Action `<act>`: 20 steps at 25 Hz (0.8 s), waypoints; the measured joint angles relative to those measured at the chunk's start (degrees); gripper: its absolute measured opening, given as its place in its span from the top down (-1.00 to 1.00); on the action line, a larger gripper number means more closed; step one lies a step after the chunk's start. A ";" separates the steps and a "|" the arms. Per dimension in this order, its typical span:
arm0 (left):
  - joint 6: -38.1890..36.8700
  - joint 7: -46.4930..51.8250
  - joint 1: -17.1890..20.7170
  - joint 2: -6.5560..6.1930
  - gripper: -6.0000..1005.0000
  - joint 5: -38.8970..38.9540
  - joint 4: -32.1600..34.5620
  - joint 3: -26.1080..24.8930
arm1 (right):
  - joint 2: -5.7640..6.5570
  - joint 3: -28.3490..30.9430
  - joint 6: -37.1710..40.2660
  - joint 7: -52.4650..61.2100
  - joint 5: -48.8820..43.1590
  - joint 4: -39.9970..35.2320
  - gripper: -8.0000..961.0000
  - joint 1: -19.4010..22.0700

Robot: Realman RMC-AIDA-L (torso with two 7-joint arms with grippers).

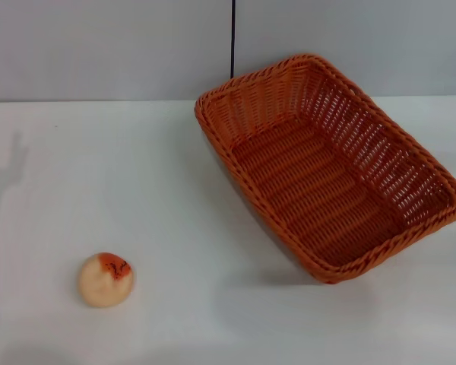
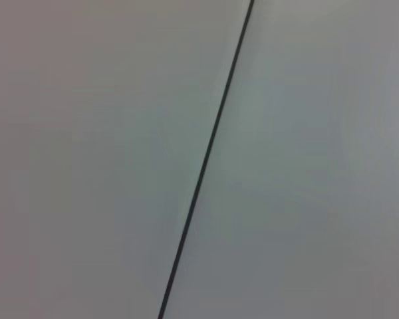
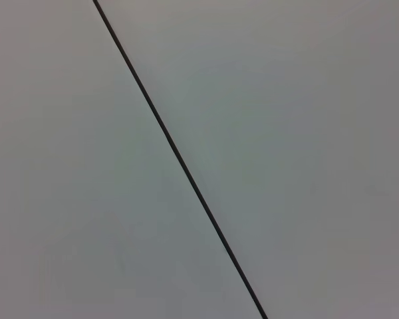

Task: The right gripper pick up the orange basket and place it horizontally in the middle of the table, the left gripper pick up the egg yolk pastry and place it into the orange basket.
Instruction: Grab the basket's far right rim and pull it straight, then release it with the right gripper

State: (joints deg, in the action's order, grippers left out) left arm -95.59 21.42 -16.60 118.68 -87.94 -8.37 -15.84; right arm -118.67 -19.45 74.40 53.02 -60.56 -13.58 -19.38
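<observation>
The orange basket is a large woven rectangular basket on the right half of the white table, lying at a slant with one long side pointing back left. It holds nothing. The egg yolk pastry is a small round cream bun with an orange-red patch on top, sitting near the front left of the table, well apart from the basket. Neither gripper shows in the head view. Both wrist views show only a plain grey wall.
A grey wall stands behind the table, split by a thin dark vertical seam. The same seam crosses the left wrist view, and the seam crosses the right wrist view.
</observation>
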 joint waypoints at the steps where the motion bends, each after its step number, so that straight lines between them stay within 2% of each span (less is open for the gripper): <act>1: -0.09 -0.07 -0.04 0.00 -0.59 0.00 -0.04 -0.19 | 0.04 -0.01 -0.19 -0.03 0.00 -0.07 -0.16 -0.08; 5: -0.86 -0.15 -0.17 0.02 -0.59 -0.05 -1.86 -2.07 | 0.19 -0.83 0.27 -0.34 -0.38 -0.33 -0.15 -0.31; 14: -1.52 0.37 -0.07 -0.39 -0.59 -4.34 -1.58 -0.98 | 0.39 -4.13 5.41 4.64 -2.75 -3.65 -0.16 0.79; 17: -1.64 0.43 0.12 -0.42 -0.59 -5.39 -1.43 -0.98 | 1.26 -5.58 9.67 8.65 -8.62 -8.48 -0.15 1.65; 20: -1.49 0.45 0.18 -0.42 -0.59 -5.52 -1.39 -0.98 | 2.22 -5.63 11.15 19.18 -15.76 -16.42 -0.15 1.85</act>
State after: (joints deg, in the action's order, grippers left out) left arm -97.08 21.87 -16.41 118.26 -93.46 -9.76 -16.82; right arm -116.45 -25.08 85.55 72.20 -76.32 -30.00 -17.53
